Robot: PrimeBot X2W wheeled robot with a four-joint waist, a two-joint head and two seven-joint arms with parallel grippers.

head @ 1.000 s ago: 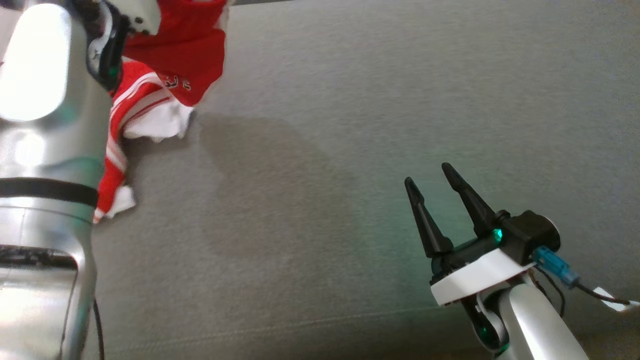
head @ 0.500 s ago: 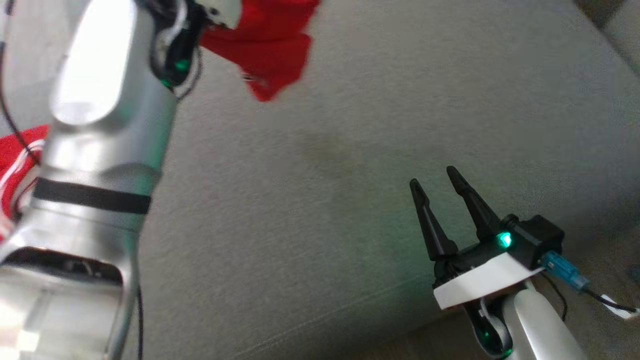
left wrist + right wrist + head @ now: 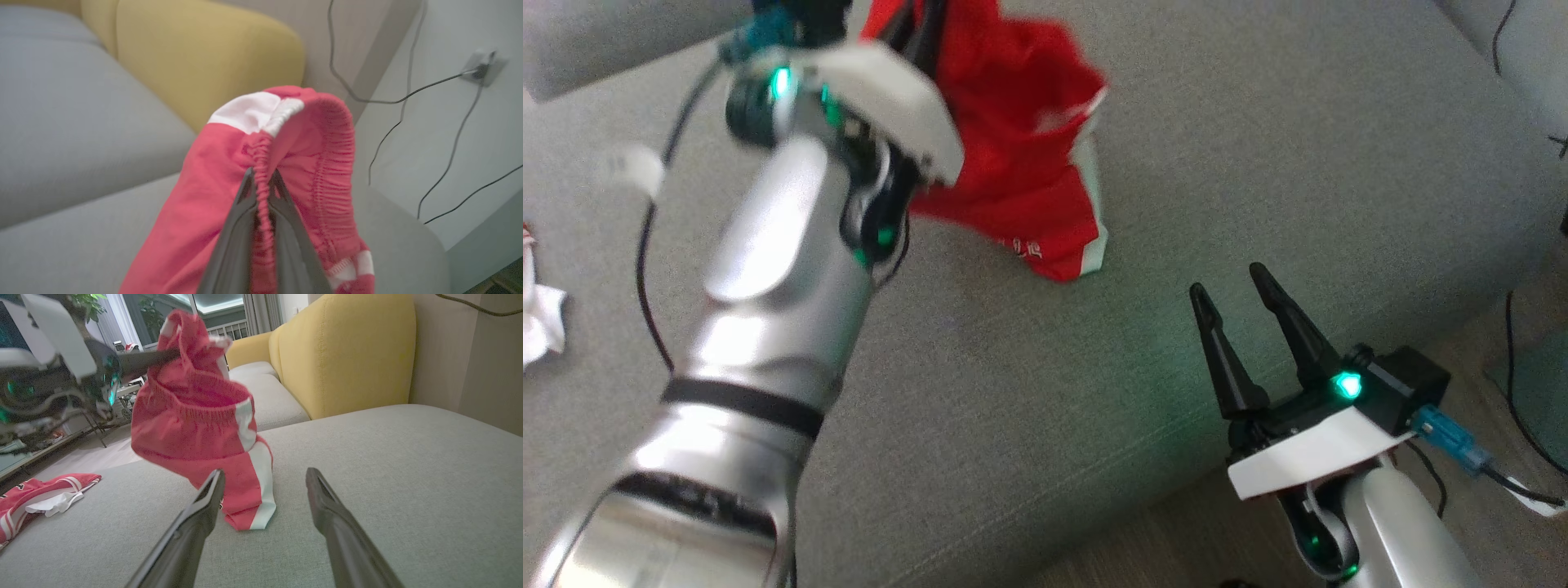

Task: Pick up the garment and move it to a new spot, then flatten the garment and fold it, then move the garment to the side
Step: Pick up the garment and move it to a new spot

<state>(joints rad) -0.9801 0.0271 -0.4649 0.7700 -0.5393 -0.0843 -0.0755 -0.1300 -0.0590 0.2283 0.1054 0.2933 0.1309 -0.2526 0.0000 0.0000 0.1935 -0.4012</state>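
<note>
Left wrist view: left gripper (image 3: 261, 173) clenched or released?

— Clenched. Pinched tight on the gathered elastic waistband of the red garment (image 3: 310, 139), fabric bunched between both fingers (image 3: 237, 228).

Garment lifted or lying?

— Hanging from that pinch, waistband looped above the fingertips, white stripe down one side. Lower end down on the grey sofa seat (image 3: 1258, 122) in the right wrist view, apparently touching it; most of the cloth up in the air. Small white lettering near the bottom hem in the head view, too blurred to read.

And the arm behind it?

— Silver forearm (image 3: 768, 269) raised across the left of the head view, green lights at the wrist.

Right gripper (image 3: 1227, 286)?

— Released, fingers spread wide, nothing between them. Low near the seat's front edge, pointing toward the garment, apart from it.

Further out?

— Yellow backrest (image 3: 347, 355) behind the seat. Second red-and-white garment (image 3: 36, 494) crumpled flat on the seat, well off to the robot's left of the hanging one. Dark cables (image 3: 408, 98) trailing down the pale wall (image 3: 441, 134) from a socket (image 3: 484, 67).
</note>
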